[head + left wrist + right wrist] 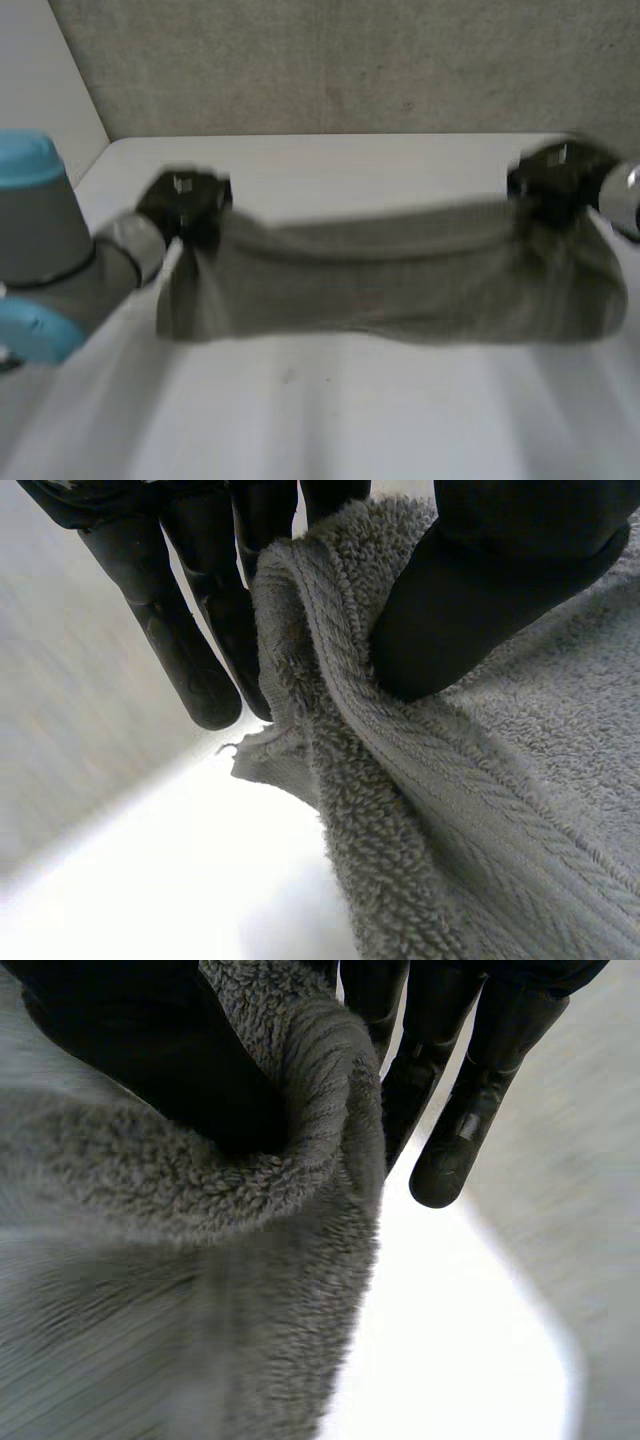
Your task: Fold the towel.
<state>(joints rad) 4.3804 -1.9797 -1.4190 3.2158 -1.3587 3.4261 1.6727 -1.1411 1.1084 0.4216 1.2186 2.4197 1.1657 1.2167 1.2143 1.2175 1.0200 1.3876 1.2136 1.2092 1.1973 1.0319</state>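
Note:
A grey towel (390,275) hangs stretched between both hands above the white table (300,410), its lower edge near the tabletop. My left hand (185,203) is shut on the towel's left upper corner; in the left wrist view the thumb (480,590) presses the terry cloth (450,810) against the fingers (190,650). My right hand (555,182) is shut on the right upper corner. In the right wrist view its thumb (150,1050) pins the rolled towel edge (300,1140) against the fingers (460,1130).
A rough grey wall (350,60) rises behind the table's far edge. The left arm's grey joint with a light-blue cap (40,250) stands at the near left. Bare tabletop lies in front of the towel.

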